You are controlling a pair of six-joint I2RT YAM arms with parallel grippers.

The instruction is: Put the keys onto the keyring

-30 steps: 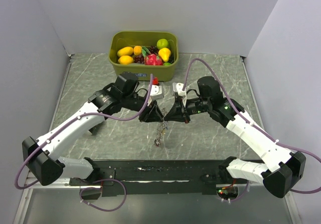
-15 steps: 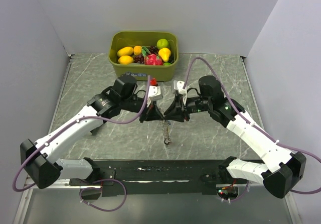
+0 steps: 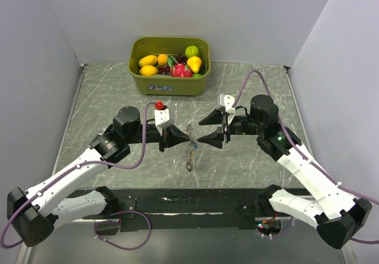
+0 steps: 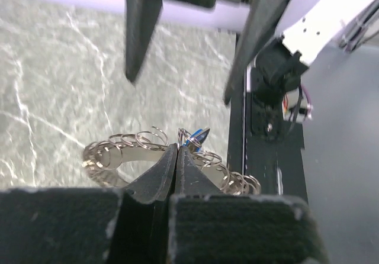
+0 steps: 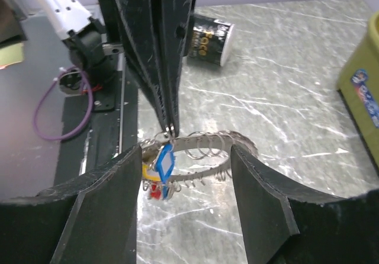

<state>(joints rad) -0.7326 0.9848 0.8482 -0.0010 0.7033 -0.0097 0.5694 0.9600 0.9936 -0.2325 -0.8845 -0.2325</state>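
The keyring (image 5: 220, 139) is a silvery band strung with small wire rings, hanging well above the marble table (image 3: 118, 92). My left gripper (image 3: 180, 138) is shut on one small ring at its top (image 4: 177, 148). The keys hang in a bunch from the band: blue (image 5: 164, 160), yellow (image 5: 145, 170) and red (image 5: 155, 192). Only the blue key (image 4: 195, 138) peeks past the left gripper's fingertips. My right gripper (image 3: 201, 132) stands open just right of the keyring (image 3: 190, 150), both its fingers (image 5: 112, 199) on that side without touching it.
An olive bin (image 3: 169, 81) of toy fruit stands at the back centre; its corner (image 5: 361, 92) shows at the right wrist view's edge. A small dark can (image 5: 207, 33) lies on its side beyond the left arm. The black base rail (image 3: 189, 202) runs along the near edge.
The right gripper opened, let go of the keyring and stayed close beside it. The left gripper closed on the keyring and stayed about in place.
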